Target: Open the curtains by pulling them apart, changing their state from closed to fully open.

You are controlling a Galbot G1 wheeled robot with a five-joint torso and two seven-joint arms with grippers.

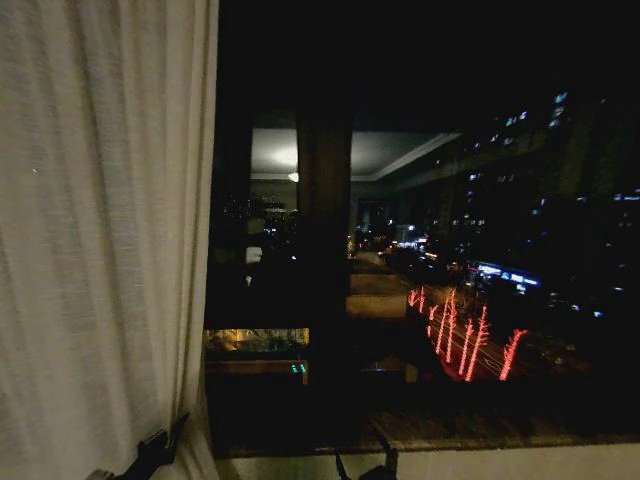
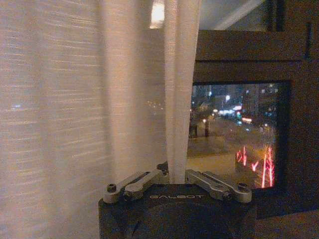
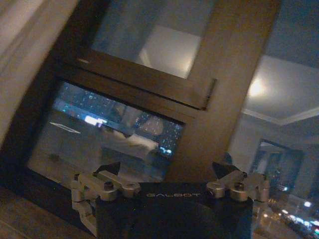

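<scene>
Left gripper (image 2: 175, 175) clenched on the inner edge of the sheer cream-white pleated curtain panel (image 1: 100, 230), low at the head view's left. The panel hangs vertically, bunched at the left of the dark window frame (image 1: 325, 250). Right gripper (image 3: 172, 179) released, holding nothing, facing the glass.

From my seat, the curtain (image 1: 100, 230) hangs left of the window (image 1: 430, 280), its free edge running down into my left gripper (image 1: 160, 447), which is clamped on that edge low down, just above sill (image 1: 480, 430) level. My right gripper (image 3: 169, 174) sits spread wide, well right of the left one, facing the window frame (image 3: 234, 84) beyond it, touching nothing.
</scene>
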